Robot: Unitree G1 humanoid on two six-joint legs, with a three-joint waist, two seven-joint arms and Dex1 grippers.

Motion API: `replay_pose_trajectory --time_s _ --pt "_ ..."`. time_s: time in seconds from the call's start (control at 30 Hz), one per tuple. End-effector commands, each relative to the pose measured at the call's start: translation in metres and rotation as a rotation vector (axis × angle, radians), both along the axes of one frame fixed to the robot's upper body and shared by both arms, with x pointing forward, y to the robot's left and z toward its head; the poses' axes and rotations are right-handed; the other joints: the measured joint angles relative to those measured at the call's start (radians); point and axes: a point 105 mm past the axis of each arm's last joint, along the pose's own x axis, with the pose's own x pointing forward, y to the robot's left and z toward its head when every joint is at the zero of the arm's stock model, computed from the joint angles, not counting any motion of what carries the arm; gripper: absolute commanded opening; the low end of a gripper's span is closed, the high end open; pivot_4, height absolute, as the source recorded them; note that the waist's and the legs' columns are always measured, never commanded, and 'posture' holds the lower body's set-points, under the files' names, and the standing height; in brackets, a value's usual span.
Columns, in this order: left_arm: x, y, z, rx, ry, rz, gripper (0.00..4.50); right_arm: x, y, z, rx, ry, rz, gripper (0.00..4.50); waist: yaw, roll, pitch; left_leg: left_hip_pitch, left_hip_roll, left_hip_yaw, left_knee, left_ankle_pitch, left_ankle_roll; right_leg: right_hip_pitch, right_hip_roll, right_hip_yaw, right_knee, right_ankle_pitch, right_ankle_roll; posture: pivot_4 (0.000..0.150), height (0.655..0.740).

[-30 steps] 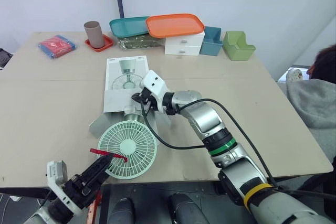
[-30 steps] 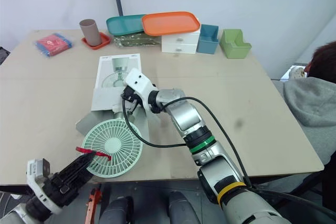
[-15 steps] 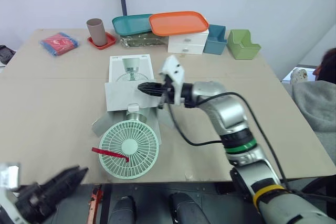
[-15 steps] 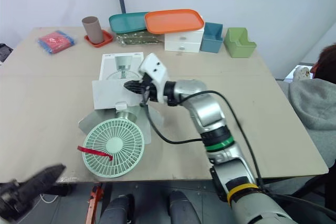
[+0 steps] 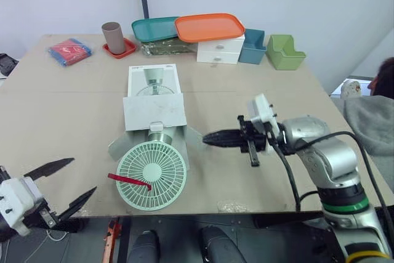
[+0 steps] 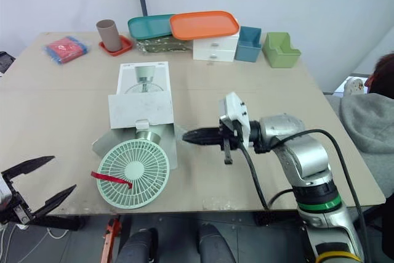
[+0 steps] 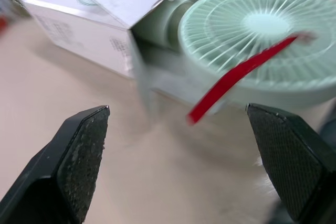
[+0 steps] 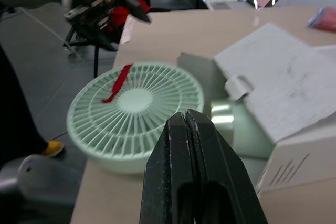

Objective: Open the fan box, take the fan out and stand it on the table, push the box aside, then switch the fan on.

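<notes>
Both arms have backed off! From the head camera, the right end effector [image 5: 205, 139], which was up at the flap of the fan box [image 5: 154, 100] a second ago, now hangs just off the box's open mouth on its right side. Its fingers are pressed together and hold nothing. The left end effector [image 5: 68, 182], earlier right at the rim of the fan [image 5: 151, 175], has swung well clear of the box on its near-left side, over the worktop [image 5: 61, 109] near its front-left edge. Its fingers are spread wide and empty. The fan itself hasn't budged: its round grille lies flat on the worktop just in front of the box mouth, the stem is tucked between the open flaps, and a red strip [image 5: 128, 181] lies across the grille.

Left wrist camera: the two pads stand far apart, the fan grille and red strip sit between them, and the box is just behind.

Right wrist camera: the fingers are tight together, pointing at the fan where it meets the box mouth.

So, by my read, the box is opened and the fan is only partly out. Still to come: free it, stand it upright, push the box aside, switch it on.
</notes>
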Motion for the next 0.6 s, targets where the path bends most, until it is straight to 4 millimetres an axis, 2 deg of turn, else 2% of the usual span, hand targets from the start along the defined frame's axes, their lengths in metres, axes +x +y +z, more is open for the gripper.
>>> replay_pose_trajectory --time_s 0.03,0.1,0.2,0.27,0.47,0.6 --pt "-0.002 -0.001 -0.003 0.155 -0.113 -0.100 4.43 -0.010 0.002 -0.002 -0.032 -0.061 0.057 0.00 0.001 0.000 0.000 0.000 0.000 0.000 0.000 0.000 0.000 0.000 0.000 0.000 0.000 0.000 0.000 0.150 0.7400" --pt "-0.001 -0.002 -0.005 0.205 -0.154 -0.140 4.43 -0.009 0.001 -0.007 -0.041 -0.066 0.048 0.00 0.002 0.000 0.000 0.000 0.001 0.000 0.000 0.000 0.000 0.000 0.001 0.000 0.000 0.001 0.000 0.150 0.7400" --pt "0.006 -0.025 -0.001 0.326 -0.335 -0.296 4.43 -0.004 0.004 -0.007 -0.021 -0.065 0.010 0.00 0.004 0.000 0.000 0.000 0.002 0.000 0.001 0.000 0.000 0.000 0.001 -0.001 0.001 0.003 0.002 0.150 0.7400" --pt "0.009 -0.032 -0.004 0.350 -0.386 -0.350 4.43 -0.005 0.005 -0.008 -0.026 -0.070 0.003 0.00 0.006 0.000 0.000 0.000 0.002 0.000 0.001 0.001 0.001 0.001 0.001 -0.001 0.001 0.005 0.004 0.150 0.7400" --pt "0.020 -0.034 -0.020 0.470 -0.488 -0.417 4.43 -0.006 0.003 -0.008 -0.035 -0.073 -0.022 0.00 0.004 0.000 0.000 0.001 0.003 0.002 0.002 0.001 0.001 0.001 0.001 0.000 0.001 0.007 0.007 0.150 0.7400" --pt "0.030 -0.033 -0.023 0.519 -0.568 -0.422 4.43 -0.006 0.002 -0.008 -0.040 -0.076 -0.032 0.00 0.005 0.000 0.000 0.001 0.003 0.002 0.003 0.002 0.002 0.002 0.001 -0.001 0.002 0.008 0.007 0.150 0.7400"
